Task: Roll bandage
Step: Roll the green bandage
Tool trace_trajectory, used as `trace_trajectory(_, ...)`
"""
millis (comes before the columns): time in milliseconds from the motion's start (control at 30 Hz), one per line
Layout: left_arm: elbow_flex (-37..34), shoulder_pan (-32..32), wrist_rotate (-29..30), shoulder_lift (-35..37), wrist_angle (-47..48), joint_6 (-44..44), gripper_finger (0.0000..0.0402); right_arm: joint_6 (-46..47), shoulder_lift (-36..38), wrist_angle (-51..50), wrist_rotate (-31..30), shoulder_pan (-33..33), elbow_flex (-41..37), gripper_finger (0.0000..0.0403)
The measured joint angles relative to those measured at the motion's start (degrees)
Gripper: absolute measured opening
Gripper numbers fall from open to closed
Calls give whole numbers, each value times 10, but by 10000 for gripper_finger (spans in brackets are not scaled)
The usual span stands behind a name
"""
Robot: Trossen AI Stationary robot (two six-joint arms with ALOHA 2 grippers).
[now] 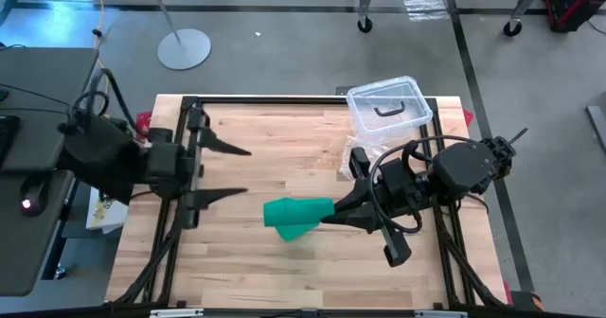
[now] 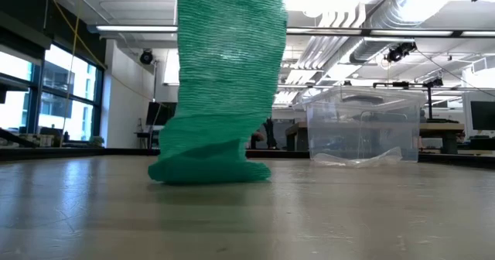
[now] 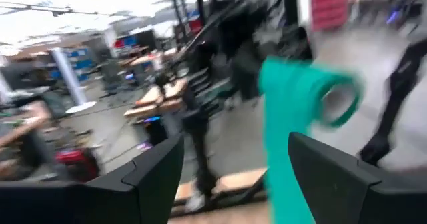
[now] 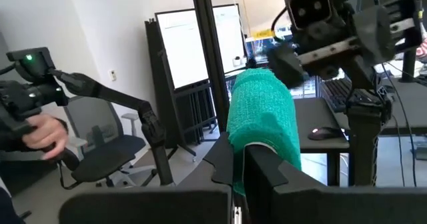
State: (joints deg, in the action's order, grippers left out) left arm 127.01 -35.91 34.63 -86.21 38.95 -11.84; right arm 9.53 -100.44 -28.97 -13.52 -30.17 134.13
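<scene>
Rolling step, partly done by the look of it. Green bandage point(image 1: 295, 216) held up by the right gripper point(image 1: 327, 216), fingers pinched tight on one end, near the middle of the wooden table point(image 1: 284, 271). Lower end bunched in a heap on the table top, seen best in the low view point(image 2: 210, 167). Rolled end showing as a ring in the left wrist view point(image 3: 337, 97), though too blurry there to be sure how tight the roll is. Left gripper point(image 1: 244, 173) close by on the other side, fingers spread wide, holding nothing. Next move probably: bring those open fingers in to catch the loose part and wind it round. Clear box point(image 1: 388, 108) behind, near the far edge. Top of the strip cut off in the low view, so the grip is hidden there.
</scene>
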Motion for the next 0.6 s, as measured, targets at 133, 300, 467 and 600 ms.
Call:
trace_trajectory(133,0,-2,-27,-23,0,22,265,-5,0,0,0,0,0,3)
trace_trajectory(300,-2,-9,-16,-46,3,24,264,-5,0,-3,0,0,0,3)
trace_trajectory(467,-1,-9,11,-60,-29,63,254,-5,0,-4,0,0,0,3)
trace_trajectory(600,-1,-5,14,-68,-43,84,236,-6,0,-7,0,0,0,3)
